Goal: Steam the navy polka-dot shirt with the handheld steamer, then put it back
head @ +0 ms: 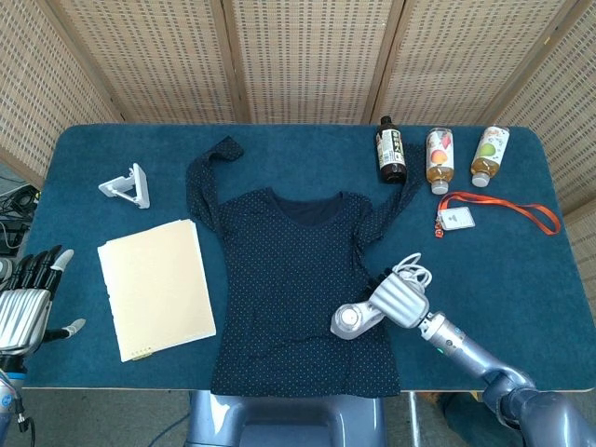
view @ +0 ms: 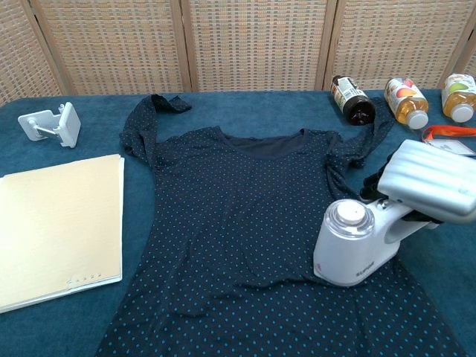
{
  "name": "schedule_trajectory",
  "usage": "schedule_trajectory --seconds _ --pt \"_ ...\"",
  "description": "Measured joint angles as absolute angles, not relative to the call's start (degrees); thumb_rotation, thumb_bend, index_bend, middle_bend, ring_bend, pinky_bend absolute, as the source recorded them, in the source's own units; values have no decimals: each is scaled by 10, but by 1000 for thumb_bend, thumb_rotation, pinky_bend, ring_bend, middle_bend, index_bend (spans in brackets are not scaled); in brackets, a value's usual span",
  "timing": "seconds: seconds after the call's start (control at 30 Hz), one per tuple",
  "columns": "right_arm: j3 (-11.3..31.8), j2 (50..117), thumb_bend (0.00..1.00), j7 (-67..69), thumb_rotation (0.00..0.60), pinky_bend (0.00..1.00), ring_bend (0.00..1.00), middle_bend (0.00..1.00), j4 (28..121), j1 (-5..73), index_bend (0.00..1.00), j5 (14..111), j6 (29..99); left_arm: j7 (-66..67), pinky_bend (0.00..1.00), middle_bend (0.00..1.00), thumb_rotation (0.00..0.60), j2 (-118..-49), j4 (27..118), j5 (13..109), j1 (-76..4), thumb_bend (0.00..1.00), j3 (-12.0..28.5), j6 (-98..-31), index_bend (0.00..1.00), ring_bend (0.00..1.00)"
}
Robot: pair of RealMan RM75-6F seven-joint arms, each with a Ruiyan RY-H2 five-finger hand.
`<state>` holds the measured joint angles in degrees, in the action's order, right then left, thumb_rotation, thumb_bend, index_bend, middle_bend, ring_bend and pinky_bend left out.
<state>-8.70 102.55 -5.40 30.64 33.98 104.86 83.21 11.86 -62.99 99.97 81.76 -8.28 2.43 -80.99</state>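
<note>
Silver-grey right hand, at about 4 o'clock on the table in the head view, is clamped around the handle of the white handheld steamer, whose round head rests on the lower right part of the navy polka-dot shirt. White power cord lies coiled just beyond the hand, toward 12 o'clock. The shirt lies flat at the table's centre, neckline toward 12 o'clock and hem at the near edge, on the blue table cloth. Left hand hangs off the table edge at 8 o'clock, fingers extended and apart, holding nothing. Cream folder lies at 9 o'clock of the shirt, with a white phone stand at 10 o'clock. Three drink bottles lie at 1 o'clock, an orange lanyard with badge just beside them toward 2 o'clock.
</note>
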Motion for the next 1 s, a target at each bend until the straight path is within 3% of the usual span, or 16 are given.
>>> schedule_trajectory --seconds 0.37,0.57,0.8,1.0 --pt "-59 1025 1000 -14 600 1000 824 736 249 335 930 1018 841 120 0 0 600 -630 1002 818 -83 0 24 -809 0 0" --pt "-15 1014 1000 5 600 1000 824 736 255 345 930 978 841 115 0 0 600 -628 1002 820 -81 0 24 -812 0 0" --pt "37 1000 1000 4 600 1000 824 736 232 366 927 913 772 111 0 0 600 -625 1003 825 -81 0 23 -814 0 0" --pt "50 1006 1000 -20 600 1000 824 730 177 385 918 892 696 111 0 0 600 -626 1001 824 -81 0 23 -812 0 0"
